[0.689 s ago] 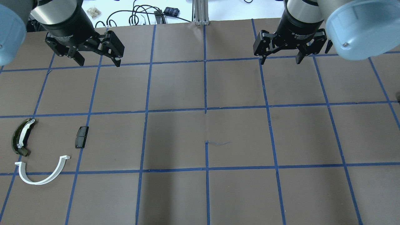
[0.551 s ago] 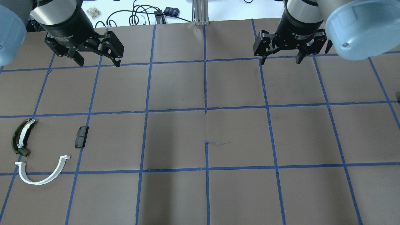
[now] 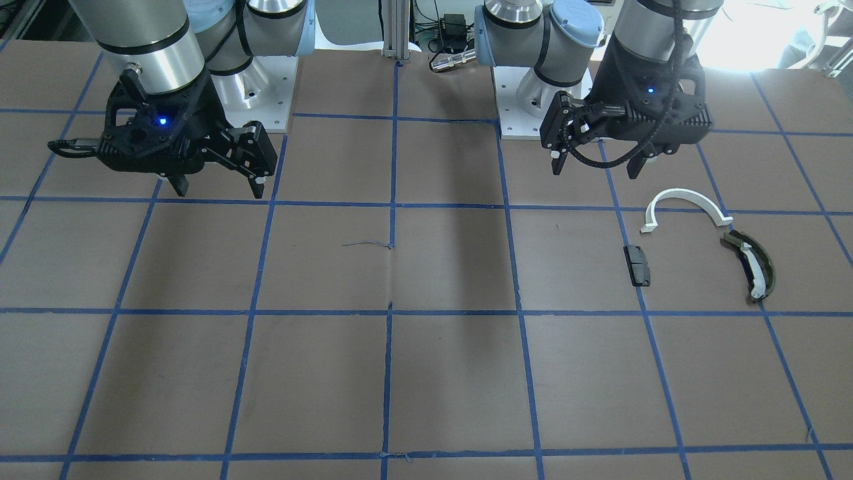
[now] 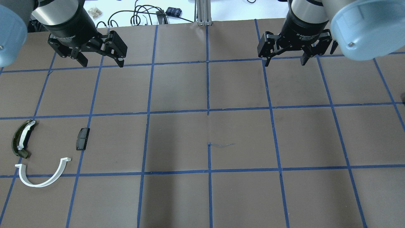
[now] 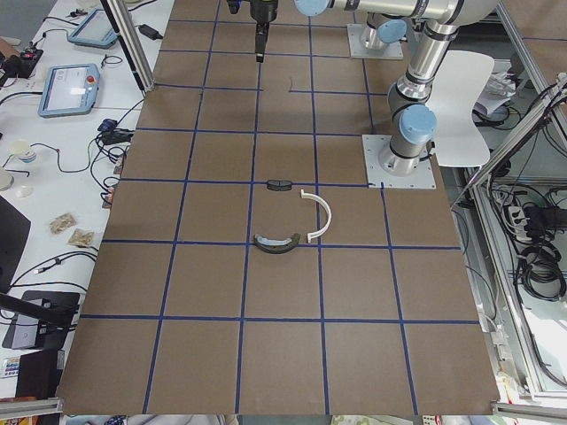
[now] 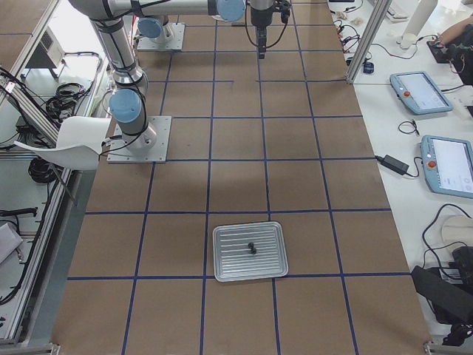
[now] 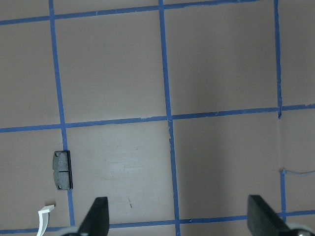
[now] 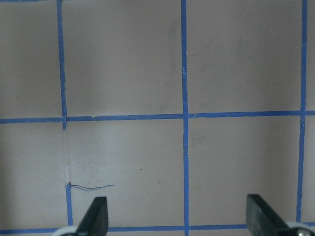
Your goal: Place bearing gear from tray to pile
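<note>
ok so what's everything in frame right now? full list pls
table: one, brown paper with blue tape grid, under everything
white arc: one, white, robot's left side
black block: one, black, near the arc, not touching it
olive-green curved piece: one, olive with white strip, left edge, apart from the arc
tray: one, silver, table's right end
small dark parts: apparently two, dark, middle of the tray; too small to identify
teach pendants: two, blue-rimmed, side bench
left gripper: one, black, open and empty, raised above the table
right gripper: one, black, open and empty, raised above the table
</note>
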